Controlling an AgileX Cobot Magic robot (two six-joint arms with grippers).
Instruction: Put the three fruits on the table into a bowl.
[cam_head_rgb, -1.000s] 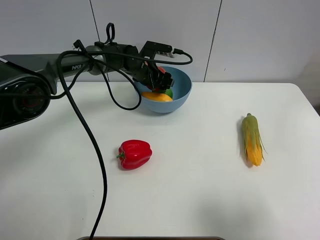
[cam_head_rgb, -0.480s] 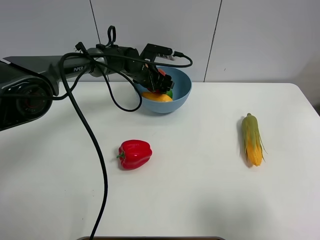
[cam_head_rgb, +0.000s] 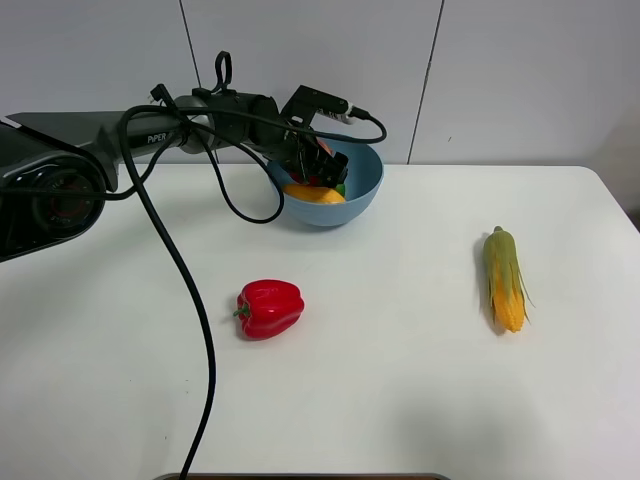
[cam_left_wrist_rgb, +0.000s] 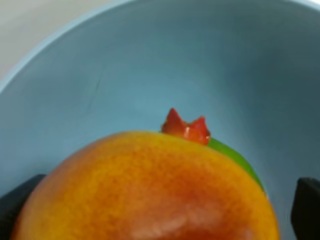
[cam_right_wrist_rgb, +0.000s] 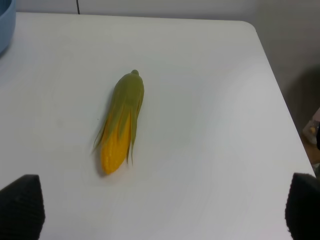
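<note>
The white table (cam_head_rgb: 400, 400) bears the blue bowl (cam_head_rgb: 362, 190) at the back; a red pepper (cam_head_rgb: 269, 308); a corn cob (cam_head_rgb: 504, 277).

One bowl (cam_head_rgb: 362, 185), light blue. Fruits seen inside it: one mango (cam_head_rgb: 314, 194), one lime (cam_head_rgb: 339, 187), one red fruit, partly hidden (cam_left_wrist_rgb: 186, 128). One red bell pepper (cam_head_rgb: 269, 308). One corn cob (cam_head_rgb: 504, 277). One white worktop (cam_head_rgb: 400, 380).

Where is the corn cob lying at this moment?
In the exterior high view the corn cob lies on the right side of the table, far from the bowl and the red bell pepper, touching nothing.
</note>
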